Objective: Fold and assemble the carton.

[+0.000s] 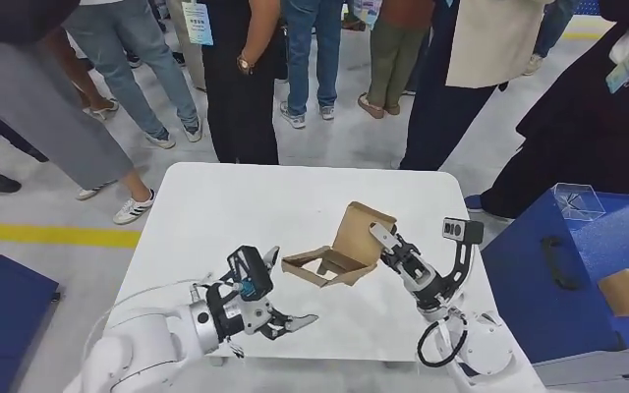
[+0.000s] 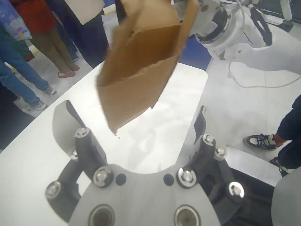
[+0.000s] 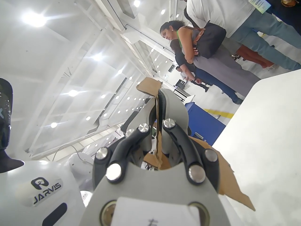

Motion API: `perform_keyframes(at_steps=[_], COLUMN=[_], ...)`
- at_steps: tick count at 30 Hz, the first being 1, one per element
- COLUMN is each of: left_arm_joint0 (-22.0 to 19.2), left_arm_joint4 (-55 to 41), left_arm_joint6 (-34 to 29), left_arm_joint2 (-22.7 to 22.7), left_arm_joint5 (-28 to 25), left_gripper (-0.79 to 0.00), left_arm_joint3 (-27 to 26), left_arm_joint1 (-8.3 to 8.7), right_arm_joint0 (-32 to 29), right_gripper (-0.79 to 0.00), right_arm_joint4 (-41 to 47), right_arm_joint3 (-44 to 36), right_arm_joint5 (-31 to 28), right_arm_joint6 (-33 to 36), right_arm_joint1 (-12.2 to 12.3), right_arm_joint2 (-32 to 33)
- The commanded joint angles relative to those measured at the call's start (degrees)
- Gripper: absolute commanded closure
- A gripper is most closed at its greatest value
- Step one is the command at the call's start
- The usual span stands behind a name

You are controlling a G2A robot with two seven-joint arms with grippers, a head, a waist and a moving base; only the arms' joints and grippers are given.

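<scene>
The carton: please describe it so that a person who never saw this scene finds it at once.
Look at the white table with rounded corners. Near its middle, the right arm holds a half-folded carton in its shut jaws. It is the only brown cardboard thing over that table.

White table point(image 1: 226, 216), blue cabinet point(image 1: 590, 246) — yellow floor line point(image 1: 49, 234)

- The top view sits above the arms and looks down and forward over the white rounded table point(image 1: 295, 196), from its near edge to the floor past its far edge.
- The left wrist view sits just behind the left gripper point(image 2: 130, 121), high over the table. It faces right, close to the brown cardboard carton point(image 2: 141, 71).
- The right wrist view sits behind the right gripper point(image 3: 158, 99), tilted up towards the white hall ceiling point(image 3: 58, 59).
- All three views share the carton and the table.
</scene>
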Motion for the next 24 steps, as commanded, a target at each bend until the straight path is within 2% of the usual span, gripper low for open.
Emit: perform_keyframes(at_steps=[1, 8, 13, 24], left_arm_joint0=[-0.27, -1.24, -2.84, -3.15], left_arm_joint4=[-1.79, -2.29, -2.38, -2.54], left_arm_joint6=[-0.59, -2.71, -3.97, -3.97], left_arm_joint2=[1.09, 4.4, 7.23, 7.39], left_arm_joint5=[-1.31, -2.71, -2.06, -1.58], left_gripper=[-0.785, -0.785, -0.785, -0.785], left_arm_joint3=[-0.37, -2.66, -2.0, -1.79], left_arm_joint1=[0.04, 0.18, 0.08, 0.05], right_arm_joint0=[-0.06, -0.47, -1.04, -1.08], right_gripper=[0.0, 0.0, 0.0, 0.0], right_arm_joint4=[-0.06, -0.94, -0.64, -0.49], right_arm_joint3=[0.04, 0.42, -0.03, -1.12], right_arm_joint5=[0.03, 0.36, 2.23, 2.34], right_arm_joint6=[-0.05, -0.56, -1.5, -1.49], right_arm_joint1=[-0.03, -0.23, -0.4, -0.44], right_arm_joint2=[-0.09, -0.86, -1.49, -1.49])
